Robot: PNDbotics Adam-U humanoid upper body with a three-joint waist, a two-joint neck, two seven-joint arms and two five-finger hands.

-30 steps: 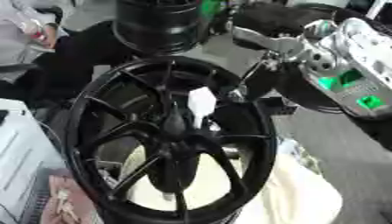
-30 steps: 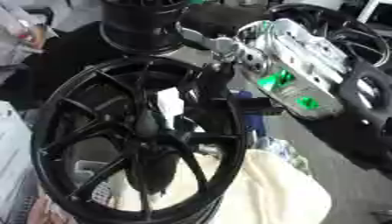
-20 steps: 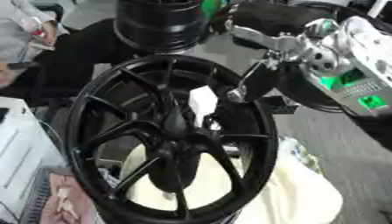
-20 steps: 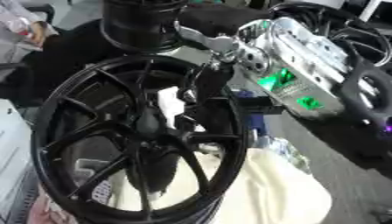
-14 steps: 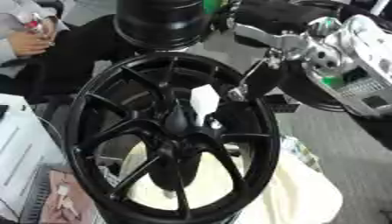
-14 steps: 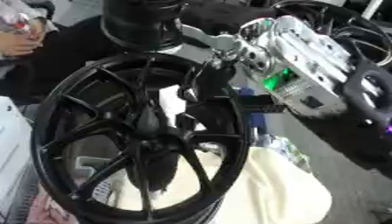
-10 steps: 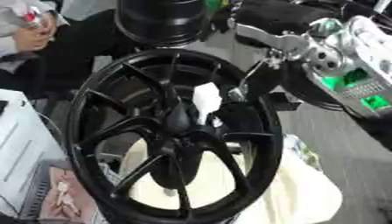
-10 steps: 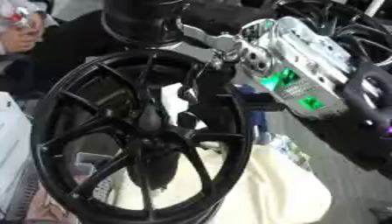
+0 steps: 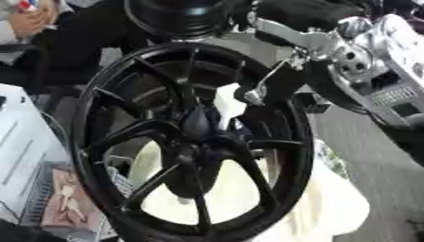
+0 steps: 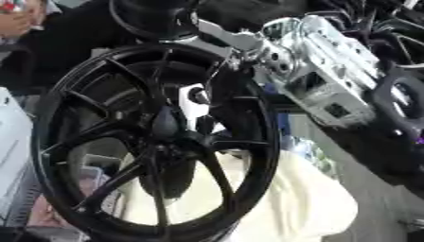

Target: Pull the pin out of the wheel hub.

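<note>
Left eye view: a black multi-spoke wheel hub point(image 9: 195, 142) lies flat, spoked face up, and fills the middle of the picture.
Support: the wheel's lower rim rests on a cream cloth point(image 10: 306, 203).
Pin: a small white piece point(image 10: 195, 105) shows just above and right of the wheel's centre, between the spokes; its exact shape is too blurred to tell.
Right hand: the silver and black right hand point(image 9: 273, 80) comes in from the upper right, its fingers reaching over the wheel's upper right rim into the spokes.
Hand to pin: the dark fingertips point(image 9: 248, 97) sit at the white piece, touching or just beside it.
Grip: I cannot tell whether the fingers are closed on the piece.
Behind: a second black wheel point(image 9: 178, 16) stands at the top.
</note>
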